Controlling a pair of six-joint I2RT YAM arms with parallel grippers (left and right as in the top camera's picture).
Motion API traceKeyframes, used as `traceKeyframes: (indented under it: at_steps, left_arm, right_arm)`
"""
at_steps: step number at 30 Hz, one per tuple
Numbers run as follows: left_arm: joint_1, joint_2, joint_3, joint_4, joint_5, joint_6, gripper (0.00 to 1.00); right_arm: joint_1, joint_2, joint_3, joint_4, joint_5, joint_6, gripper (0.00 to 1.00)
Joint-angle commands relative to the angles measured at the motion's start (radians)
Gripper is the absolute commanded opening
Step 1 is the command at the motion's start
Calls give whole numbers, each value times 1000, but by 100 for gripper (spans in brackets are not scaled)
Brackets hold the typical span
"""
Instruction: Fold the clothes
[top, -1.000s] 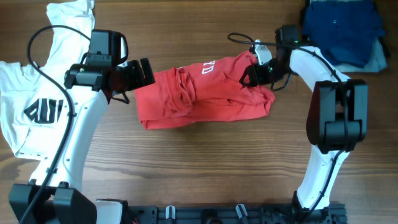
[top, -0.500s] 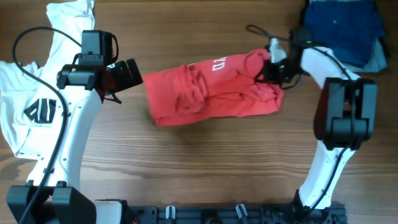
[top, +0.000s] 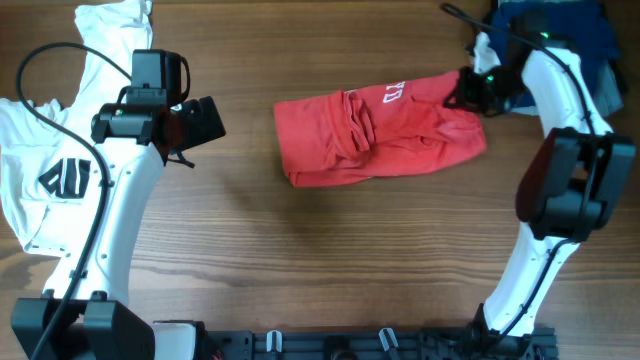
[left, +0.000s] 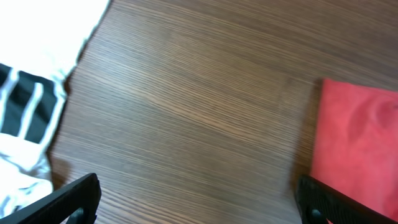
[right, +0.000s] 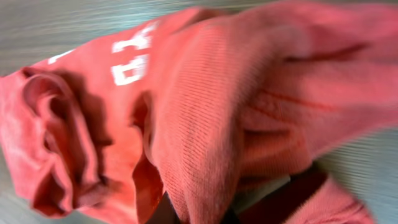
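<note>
The red T-shirt (top: 380, 135) with white lettering lies bunched and folded on the table at centre right. My right gripper (top: 468, 92) is shut on its right end; in the right wrist view the red cloth (right: 205, 112) fills the frame and wraps the jaws. My left gripper (top: 205, 122) is open and empty, apart from the shirt's left edge (left: 357, 149), over bare wood. A white T-shirt with black print (top: 55, 160) lies at the far left and also shows in the left wrist view (left: 25, 124).
A dark blue folded garment (top: 555, 35) sits at the back right corner with a light blue one (top: 612, 90) beneath it, just behind my right arm. Bare wooden table (top: 330, 260) stretches across the front.
My right gripper has pulled the red shirt to the right and toward the back. My left gripper stayed open and drew back to the left.
</note>
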Motion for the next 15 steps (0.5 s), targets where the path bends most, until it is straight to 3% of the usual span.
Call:
traceKeyframes:
  at_steps: [1, 15]
  left_arm:
    - [10, -12, 10, 2, -82, 2, 100]
    - [213, -2, 6, 2, -42, 2, 100]
  right_arm:
    - [95, -81, 28, -13, -2, 37, 4]
    - [420, -116, 29, 17, 0, 90, 4]
